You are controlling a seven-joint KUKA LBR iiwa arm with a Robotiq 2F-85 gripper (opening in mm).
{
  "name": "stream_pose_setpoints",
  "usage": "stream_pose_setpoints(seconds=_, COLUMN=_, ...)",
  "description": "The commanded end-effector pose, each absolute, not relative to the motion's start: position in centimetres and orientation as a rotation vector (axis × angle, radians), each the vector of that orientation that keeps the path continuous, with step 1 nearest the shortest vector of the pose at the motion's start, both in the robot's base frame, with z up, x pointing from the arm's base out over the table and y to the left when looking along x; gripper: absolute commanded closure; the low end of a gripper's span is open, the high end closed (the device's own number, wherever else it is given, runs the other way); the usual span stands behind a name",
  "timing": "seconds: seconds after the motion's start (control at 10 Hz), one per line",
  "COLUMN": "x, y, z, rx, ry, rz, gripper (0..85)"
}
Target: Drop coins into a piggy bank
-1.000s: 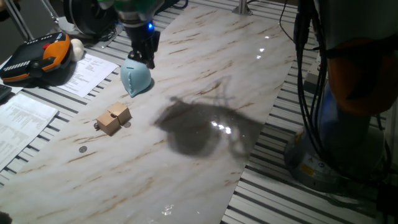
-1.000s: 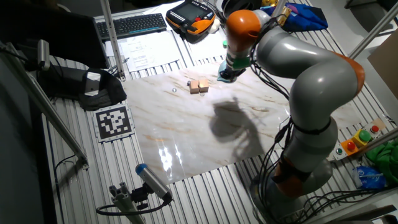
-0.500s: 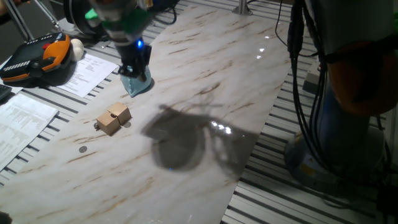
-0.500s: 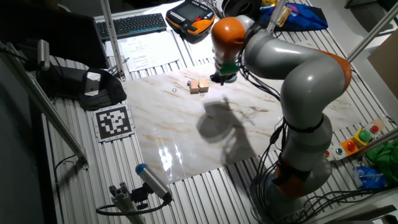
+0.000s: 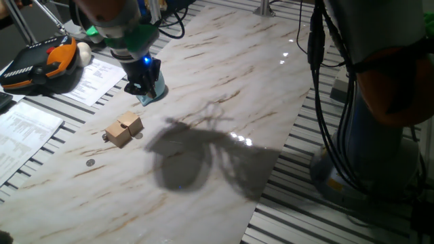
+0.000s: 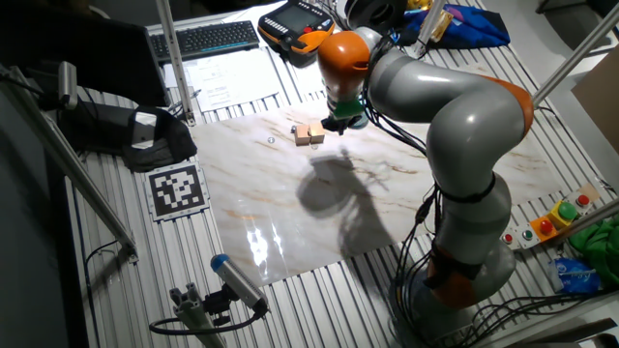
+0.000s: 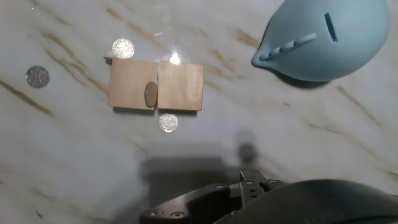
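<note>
The piggy bank sits on the marble worktop at about 1 o'clock in the hand view, its dark slot facing up and its pointed end aimed toward 9 o'clock. Two wooden cubes lie side by side, touching, at about 11 o'clock from the frame's centre. One coin rests on top of the cubes at their seam; a second coin lies on the worktop just beside the left cube's upper corner, a third coin just below the pair, and a fourth coin apart at 9 o'clock. The end effector hangs low over the worktop; in one fixed view it covers most of the piggy bank, whose pale blue edge shows at 4 o'clock of it, with the cubes at 7 o'clock of it. Only a dark part of its body shows at the bottom of the hand view, so I cannot tell how far its fingers are apart or whether they carry anything.
</note>
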State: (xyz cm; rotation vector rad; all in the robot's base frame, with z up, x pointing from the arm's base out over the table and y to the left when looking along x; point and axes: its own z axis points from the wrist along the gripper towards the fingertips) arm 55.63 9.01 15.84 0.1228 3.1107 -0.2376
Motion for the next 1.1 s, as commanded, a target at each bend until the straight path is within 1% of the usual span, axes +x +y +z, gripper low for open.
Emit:
stream_pose_setpoints(seconds=0.0, x=55.7, y=9.1, z=15.7, rx=0.134, ry=3.108, rz=-0.230, gripper=85.0)
stream_pose_setpoints(seconds=0.2, x=55.7, y=9.3, z=15.4, rx=0.157, ry=3.105, rz=-0.208, gripper=85.0)
stream_pose_setpoints(seconds=0.3, x=55.4, y=10.2, z=14.5, rx=0.170, ry=3.095, rz=-0.240, gripper=85.0)
stream_pose_setpoints(seconds=0.4, x=55.3, y=10.7, z=13.9, rx=0.179, ry=3.092, rz=-0.235, gripper=85.0)
stream_pose_setpoints(seconds=0.5, x=55.2, y=11.1, z=13.3, rx=0.172, ry=3.078, rz=-0.262, gripper=85.0)
stream_pose_setpoints(seconds=0.6, x=55.1, y=11.5, z=12.7, rx=0.169, ry=3.064, rz=-0.252, gripper=85.0)
stream_pose_setpoints(seconds=0.8, x=55.2, y=11.3, z=12.8, rx=0.134, ry=3.068, rz=-0.236, gripper=85.0)
stream_pose_setpoints(seconds=0.9, x=55.2, y=11.3, z=12.8, rx=0.122, ry=3.068, rz=-0.249, gripper=85.0)
stream_pose_setpoints(seconds=1.0, x=55.2, y=11.3, z=12.8, rx=0.106, ry=3.070, rz=-0.295, gripper=85.0)
